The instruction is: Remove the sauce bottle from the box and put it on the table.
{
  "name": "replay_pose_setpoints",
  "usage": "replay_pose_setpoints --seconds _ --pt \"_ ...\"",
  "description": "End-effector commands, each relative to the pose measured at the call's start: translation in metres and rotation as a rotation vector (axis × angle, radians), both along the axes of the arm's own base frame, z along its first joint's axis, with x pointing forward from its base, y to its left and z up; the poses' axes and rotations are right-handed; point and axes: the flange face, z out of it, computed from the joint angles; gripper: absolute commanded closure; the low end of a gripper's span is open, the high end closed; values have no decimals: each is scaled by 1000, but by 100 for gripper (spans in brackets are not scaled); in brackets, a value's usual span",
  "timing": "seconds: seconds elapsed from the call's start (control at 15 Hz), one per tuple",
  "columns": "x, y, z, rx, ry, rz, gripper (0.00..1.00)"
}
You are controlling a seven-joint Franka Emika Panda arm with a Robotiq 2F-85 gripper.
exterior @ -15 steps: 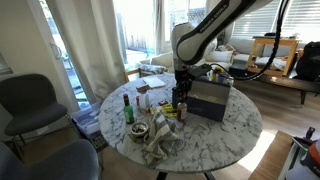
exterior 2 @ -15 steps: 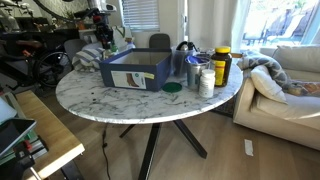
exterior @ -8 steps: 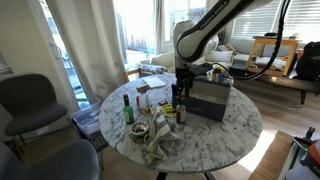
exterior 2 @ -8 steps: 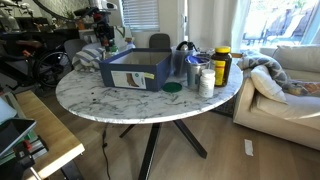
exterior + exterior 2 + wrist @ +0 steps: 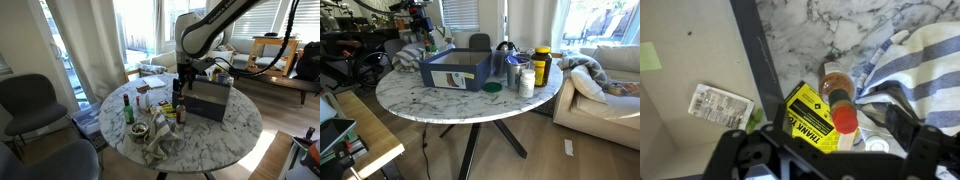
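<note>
Marble, white veined grey, tops the desk (image 5: 810, 25), and the bottle (image 5: 836, 88) stands on it just outside the matte dark box (image 5: 758, 70) wall, so it seems already out. Dark fingers (image 5: 912, 140) are spread, pinching nothing; the bottle lies at 12 o'clock from their gap, long axis near vertical, seen almost end-on. Glossy amber body, darker narrow neck. A red cap (image 5: 843, 119) and yellow label (image 5: 810, 118) crowd it at 6 o'clock, soft striped cloth (image 5: 915, 60) at 3
</note>
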Motion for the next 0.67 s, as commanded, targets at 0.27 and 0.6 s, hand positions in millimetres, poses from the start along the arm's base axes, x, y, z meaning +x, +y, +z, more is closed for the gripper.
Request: replay_pose_setpoints --seconds 0.27,0.6 --pt "-77 1 53 -138 -236 -290 0" --pt "-83 8 64 -151 -265 -313 0"
